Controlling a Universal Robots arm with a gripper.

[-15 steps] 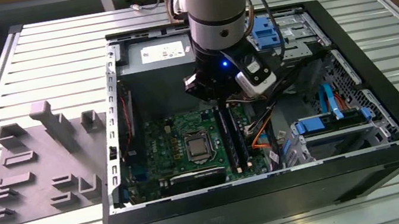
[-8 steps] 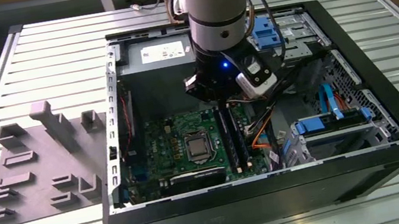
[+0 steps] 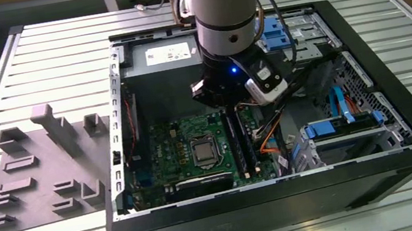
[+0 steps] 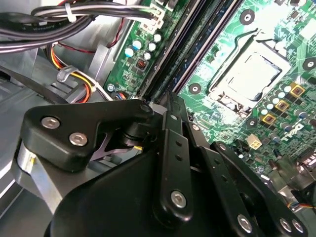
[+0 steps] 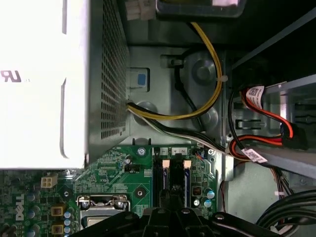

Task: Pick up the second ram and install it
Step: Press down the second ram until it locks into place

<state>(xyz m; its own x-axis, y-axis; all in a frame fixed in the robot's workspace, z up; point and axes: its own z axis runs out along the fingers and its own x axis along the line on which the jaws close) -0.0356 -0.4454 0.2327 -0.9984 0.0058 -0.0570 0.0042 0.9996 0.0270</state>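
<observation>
We see one arm reaching down into one open computer case (image 3: pixel 408 139), which lies on a slatted metal table (image 3: pixel 56 58). The gripper (image 3: pixel 219 107) sits low inside the case, right over the memory slots at the edge of the green motherboard (image 3: pixel 185 140). In both wrist views its black links run in to a single narrow tip (image 4: pixel 167 101) – the fingers are drawn close together, with no gap we can make out between them. We cannot tell whether they pinch anything.

The second ram (image 3: pixel 234 139) shows in the exterior view as a long dark stick lying along the slots, directly below the gripper tip. We cannot tell whether it is pushed fully home. In the first wrist view we count two pale clips (image 5: pixel 165 162) at the near ends of the slots, just ahead of the gripper (image 5: pixel 168 200).

As for writing, we count one white label (image 3: pixel 167 52) on top of the power supply, and two white printed tags (image 5: pixel 254 91) on the red cable beside the drive bay; there is also dark print on the power supply's pale side (image 5: pixel 29 79).

One processor socket (image 4: pixel 249 74) sits beside the slots. One grey tray (image 3: pixel 41 172) of raised blocks lies on the table towards the exterior view's left, just beside the case.
</observation>
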